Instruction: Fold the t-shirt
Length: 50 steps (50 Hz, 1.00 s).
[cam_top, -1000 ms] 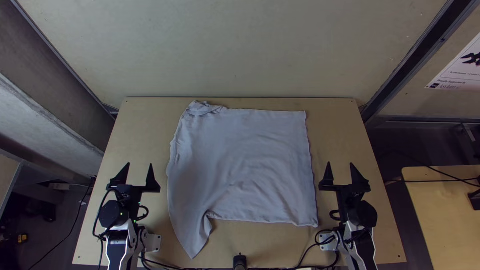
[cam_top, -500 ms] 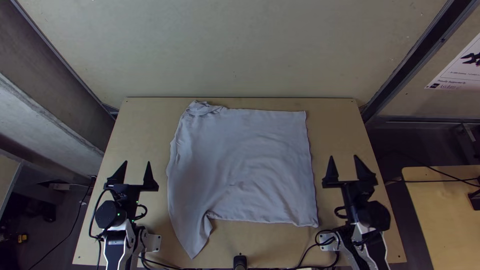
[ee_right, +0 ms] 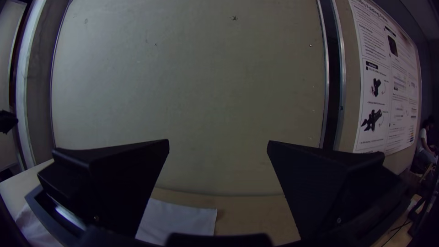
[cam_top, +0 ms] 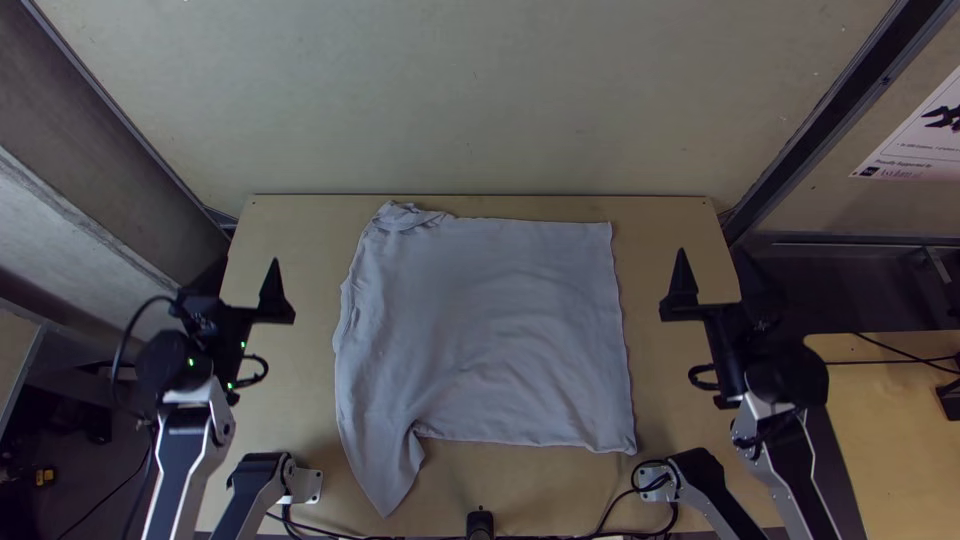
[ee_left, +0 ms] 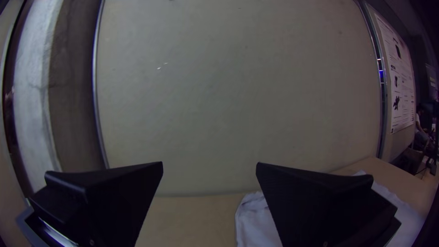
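Pale grey cloth t-shirt (cam_top: 490, 330) lay spread at the top view's centre, unmoved. We saw the black flat-fingered left gripper (ee_left: 209, 163) and matching right gripper (ee_right: 218, 141), both empty and set wide, shift up-frame and outward; we judged folding had not advanced.

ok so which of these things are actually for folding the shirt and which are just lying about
For the job:
- pale t-shirt, spread out with one sleeve sticking out toward the near edge
- left gripper
- right gripper
- light wooden table under the shirt

Just around:
- printed poster on the wall
- side table at the right
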{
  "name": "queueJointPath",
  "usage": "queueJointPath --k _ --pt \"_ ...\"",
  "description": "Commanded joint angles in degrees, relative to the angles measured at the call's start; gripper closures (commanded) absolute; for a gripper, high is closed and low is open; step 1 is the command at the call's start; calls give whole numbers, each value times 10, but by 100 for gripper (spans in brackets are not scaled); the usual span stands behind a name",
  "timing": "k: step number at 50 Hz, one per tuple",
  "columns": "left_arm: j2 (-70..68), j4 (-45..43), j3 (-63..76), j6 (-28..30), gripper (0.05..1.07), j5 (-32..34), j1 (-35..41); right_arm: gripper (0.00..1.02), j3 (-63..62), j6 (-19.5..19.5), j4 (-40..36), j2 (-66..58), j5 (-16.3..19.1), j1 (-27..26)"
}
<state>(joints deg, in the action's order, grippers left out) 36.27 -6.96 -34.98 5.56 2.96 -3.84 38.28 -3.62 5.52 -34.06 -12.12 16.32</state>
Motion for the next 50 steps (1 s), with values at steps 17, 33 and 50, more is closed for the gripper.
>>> queueJointPath --k 17,33,50 --pt "250 15 -253 -28 9 26 19 4 195 -14 4 -219 7 -27" --pt "415 56 -395 -39 9 25 41 4 355 30 -44 -409 10 -47" --pt "599 136 -571 -70 11 25 47 4 500 78 -111 -575 16 -55"
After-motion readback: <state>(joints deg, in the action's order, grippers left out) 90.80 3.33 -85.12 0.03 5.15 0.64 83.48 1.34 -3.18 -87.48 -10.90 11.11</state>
